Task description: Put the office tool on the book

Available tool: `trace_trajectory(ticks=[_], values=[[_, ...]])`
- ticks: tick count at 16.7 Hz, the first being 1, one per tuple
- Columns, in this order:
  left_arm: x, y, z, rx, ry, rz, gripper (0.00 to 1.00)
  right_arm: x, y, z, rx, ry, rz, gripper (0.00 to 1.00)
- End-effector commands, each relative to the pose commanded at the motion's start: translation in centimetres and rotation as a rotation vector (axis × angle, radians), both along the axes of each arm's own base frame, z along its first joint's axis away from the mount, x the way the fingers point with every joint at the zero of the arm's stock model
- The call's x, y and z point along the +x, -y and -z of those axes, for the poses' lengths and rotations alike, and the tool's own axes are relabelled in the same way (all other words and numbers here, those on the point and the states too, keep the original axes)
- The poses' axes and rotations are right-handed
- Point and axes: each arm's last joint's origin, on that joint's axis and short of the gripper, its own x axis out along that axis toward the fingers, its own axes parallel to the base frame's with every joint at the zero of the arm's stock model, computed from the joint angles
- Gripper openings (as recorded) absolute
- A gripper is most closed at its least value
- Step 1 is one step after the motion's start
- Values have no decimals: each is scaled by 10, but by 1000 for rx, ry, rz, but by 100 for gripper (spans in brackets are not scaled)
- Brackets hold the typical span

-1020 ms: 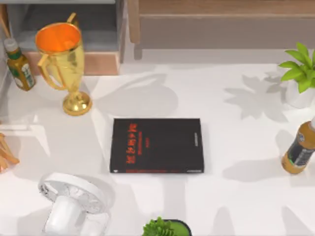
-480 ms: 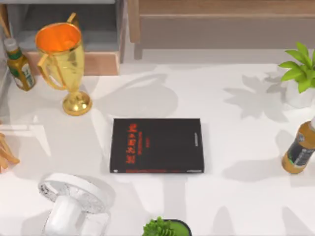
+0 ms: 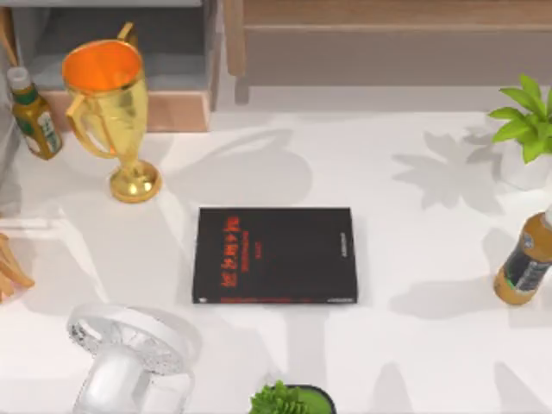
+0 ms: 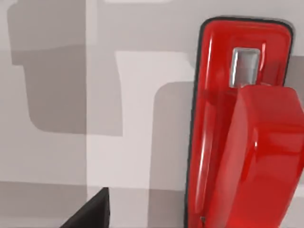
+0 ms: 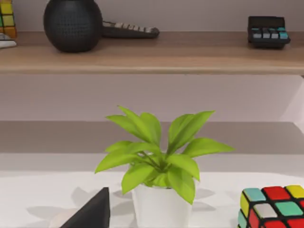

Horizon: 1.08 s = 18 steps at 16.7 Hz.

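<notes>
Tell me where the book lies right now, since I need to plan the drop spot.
In the top view the book lies flat near the table's middle, right of the gold trophy and left of the brown bottle.

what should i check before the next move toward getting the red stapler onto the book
1. Target located: flat black rectangular book with red lettering lies mid-table in the top view. Ok.
2. Book cover free of objects. Ok.
3. Tool located: glossy red stapler sits close under the left wrist camera, on a pale surface. Ok.
4. Stapler's place relative to the book. Cannot tell.
5. Left gripper's alignment with the stapler. Cannot tell.
6. Clutter near the route: gold trophy cup and white desk fan stand left of the book, apart from it. Ok.
</notes>
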Motion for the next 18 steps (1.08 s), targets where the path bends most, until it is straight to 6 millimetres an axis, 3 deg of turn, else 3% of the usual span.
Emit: trace_trajectory(ticks=[7, 11, 18], values=[[8, -10, 24, -15, -5, 44, 100, 0, 0, 0, 0, 0, 0, 100], [9, -10, 26, -15, -6, 46, 100, 0, 0, 0, 0, 0, 0, 100], [9, -10, 26, -15, -6, 46, 47, 0, 0, 0, 0, 0, 0, 100]])
